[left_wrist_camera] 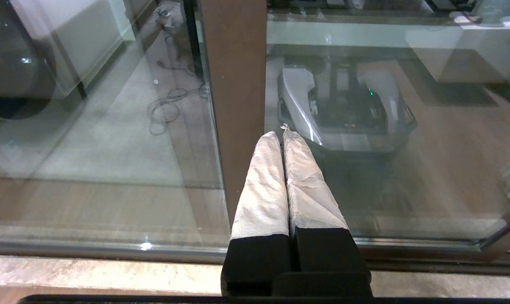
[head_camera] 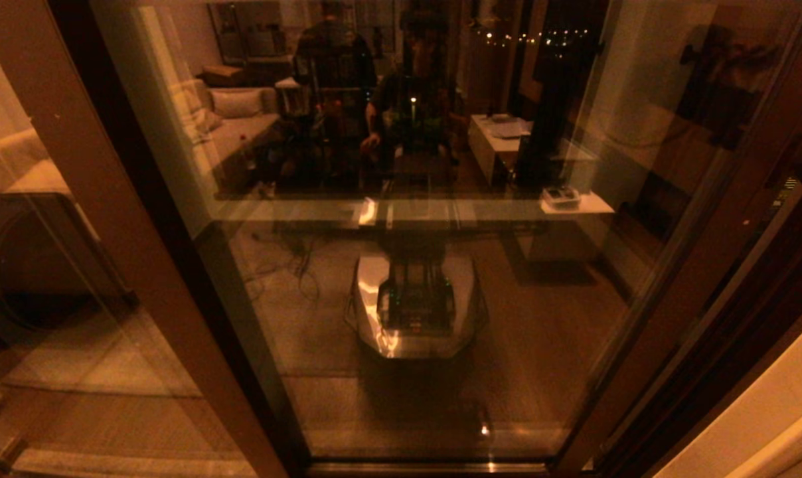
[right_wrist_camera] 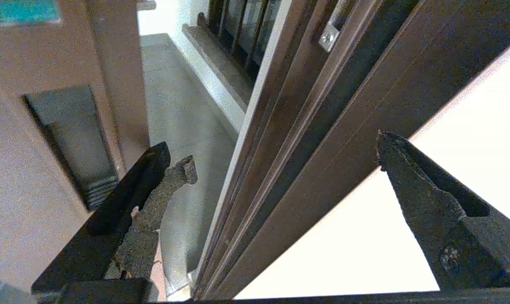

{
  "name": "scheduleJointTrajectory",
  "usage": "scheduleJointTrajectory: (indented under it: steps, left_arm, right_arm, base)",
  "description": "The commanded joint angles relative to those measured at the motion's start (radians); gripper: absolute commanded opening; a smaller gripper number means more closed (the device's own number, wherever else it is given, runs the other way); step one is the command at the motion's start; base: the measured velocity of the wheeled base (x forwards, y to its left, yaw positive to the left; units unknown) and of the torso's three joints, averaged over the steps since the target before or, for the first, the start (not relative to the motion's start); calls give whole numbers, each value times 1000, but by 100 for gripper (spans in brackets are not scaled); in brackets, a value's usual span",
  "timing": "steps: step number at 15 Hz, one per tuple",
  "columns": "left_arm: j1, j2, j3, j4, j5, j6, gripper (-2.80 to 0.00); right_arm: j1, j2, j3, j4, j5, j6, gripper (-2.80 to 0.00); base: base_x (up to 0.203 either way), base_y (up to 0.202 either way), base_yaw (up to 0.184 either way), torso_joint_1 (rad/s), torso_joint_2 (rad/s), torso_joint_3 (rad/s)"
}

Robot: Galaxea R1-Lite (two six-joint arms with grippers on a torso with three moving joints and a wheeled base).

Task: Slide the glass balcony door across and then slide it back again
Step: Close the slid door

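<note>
The glass balcony door (head_camera: 441, 299) fills the head view, a wide reflective pane in a dark brown frame. Neither gripper shows in that view. My right gripper (right_wrist_camera: 280, 160) is open, and the door's brown upright edge (right_wrist_camera: 305, 126) runs between its spread fingers; I cannot tell if either finger touches it. A small silver plate with a screw (right_wrist_camera: 329, 38) sits higher on that edge. My left gripper (left_wrist_camera: 280, 134) is shut on nothing, its white-wrapped fingertips just in front of the glass beside a brown upright (left_wrist_camera: 234, 84).
Another brown-framed pane (head_camera: 49, 285) stands at the left, with a dark round appliance behind it. Past the door edge are the balcony floor (right_wrist_camera: 174, 105) and a black-barred railing (right_wrist_camera: 238, 25). A pale wall (right_wrist_camera: 407, 236) borders the frame on the right. The sill track (left_wrist_camera: 111, 249) runs along the bottom.
</note>
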Motion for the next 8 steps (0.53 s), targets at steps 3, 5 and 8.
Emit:
scheduleJointTrajectory:
  steps: [3,5,8]
  left_arm:
    - [0,-1,0,0,0,0,-280]
    - [0,-2,0,0,0,0,-280]
    - [0,-2,0,0,0,0,-280]
  right_arm:
    - [-22,-127,47,20,113,5,0]
    - [-24,-207,71,90,144,5,-280]
    - [37,-270,48,330,145,19,-280]
  base:
    - [0,0,0,0,0,0]
    - [0,0,0,0,0,0]
    - [0,0,0,0,0,0]
